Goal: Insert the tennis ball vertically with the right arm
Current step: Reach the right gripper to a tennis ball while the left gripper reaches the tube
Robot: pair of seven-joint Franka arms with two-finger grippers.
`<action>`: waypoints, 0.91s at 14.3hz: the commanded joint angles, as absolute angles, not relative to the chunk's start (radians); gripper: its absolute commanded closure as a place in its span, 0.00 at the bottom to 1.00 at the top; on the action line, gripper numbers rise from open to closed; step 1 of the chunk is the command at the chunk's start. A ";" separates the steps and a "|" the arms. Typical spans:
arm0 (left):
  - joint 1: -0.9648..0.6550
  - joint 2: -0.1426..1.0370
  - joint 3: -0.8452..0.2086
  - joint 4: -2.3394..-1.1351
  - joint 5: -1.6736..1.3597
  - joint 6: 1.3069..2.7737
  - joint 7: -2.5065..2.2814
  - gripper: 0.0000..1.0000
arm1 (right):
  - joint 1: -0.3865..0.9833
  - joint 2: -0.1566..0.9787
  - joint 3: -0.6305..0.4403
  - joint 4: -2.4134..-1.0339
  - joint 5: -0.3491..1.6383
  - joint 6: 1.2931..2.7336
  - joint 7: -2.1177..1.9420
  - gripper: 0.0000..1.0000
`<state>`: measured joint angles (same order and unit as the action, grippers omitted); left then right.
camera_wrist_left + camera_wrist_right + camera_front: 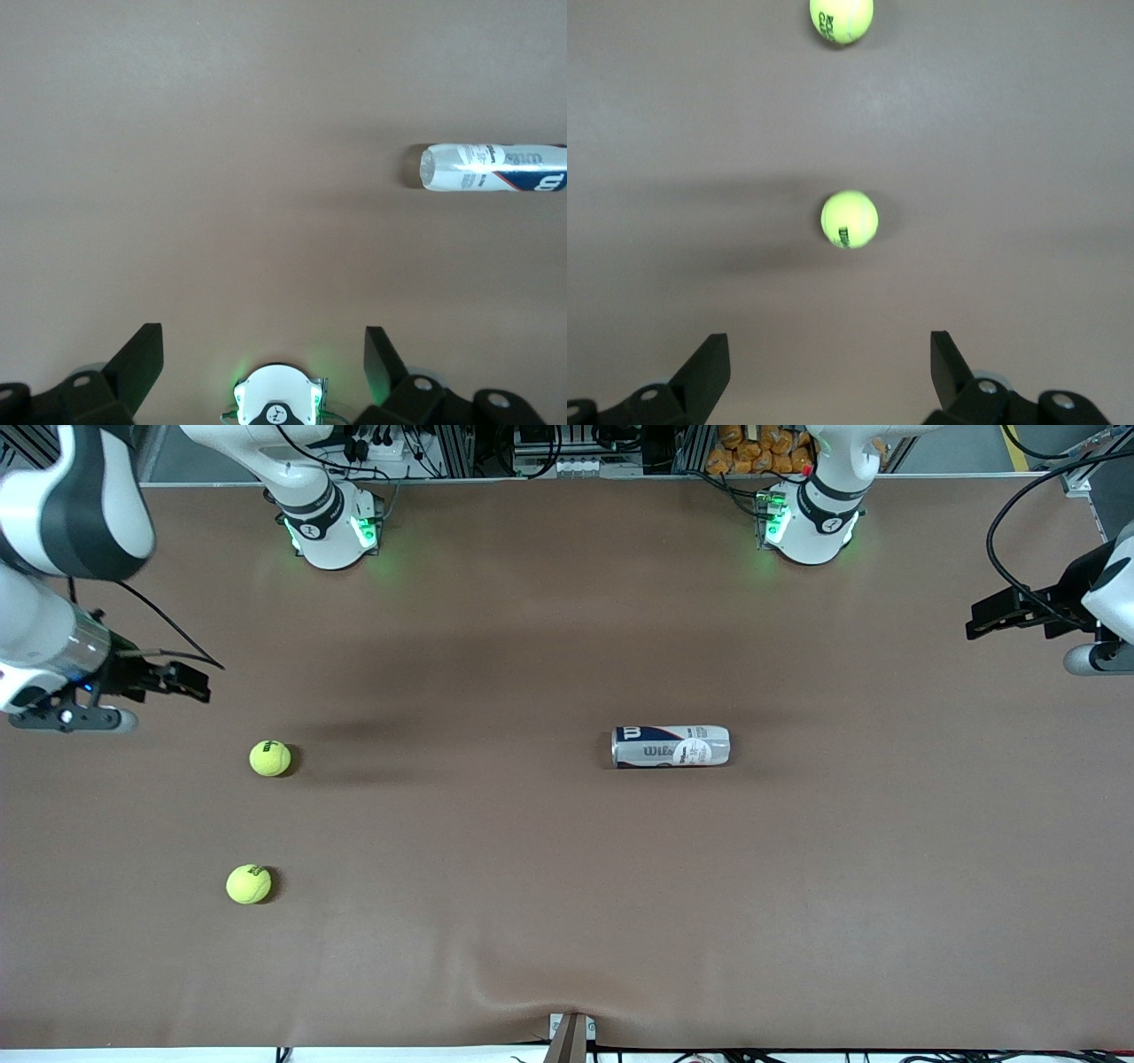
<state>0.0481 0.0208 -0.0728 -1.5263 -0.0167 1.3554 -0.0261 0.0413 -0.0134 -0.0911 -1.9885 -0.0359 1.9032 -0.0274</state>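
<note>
Nearest the camera lay one tennis ball [249, 885], toward the right arm's end of the desk [567, 886], with bare brown surface all around it. A second tennis ball [270, 758] sat farther from the camera, well apart from the first and also ringed by open surface; in the right wrist view it showed near the middle of the frame [850, 219], with the nearer ball at that frame's edge [842, 19].

The ball can [671, 746] lay on its side near the middle of the desk, toward the left arm's end, its long axis running along the desk's length. It was well apart from both balls, with a broad empty stretch between them. In the left wrist view it reached that frame's edge [493, 168].

The right end effector [190, 682] hung over the desk's edge at the right arm's end, fingers spread wide and holding nothing, with both balls close to it. The left end effector [990, 618] waited over the desk's edge at the left arm's end, likewise spread wide and empty.
</note>
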 commanded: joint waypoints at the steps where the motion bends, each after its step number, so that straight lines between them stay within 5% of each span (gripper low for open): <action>1: 0.032 0.020 -0.110 -1.506 -0.046 1.322 -0.011 0.00 | 0.034 0.056 -0.083 -1.996 -0.044 2.034 -0.025 0.00; 7: 0.029 0.150 -0.137 -1.506 -0.228 1.331 0.179 0.00 | 0.032 0.224 -0.083 -1.941 -0.044 2.235 -0.037 0.00; 13: -0.130 0.261 -0.173 -1.508 -0.077 1.473 0.595 0.00 | 0.028 0.298 -0.084 -1.914 -0.046 2.330 -0.034 0.00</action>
<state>-0.0510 0.2290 -0.1732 -1.5273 -0.1525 1.4532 0.4757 0.0400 0.2722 -0.0902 -1.9439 -0.0359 2.3240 -0.0284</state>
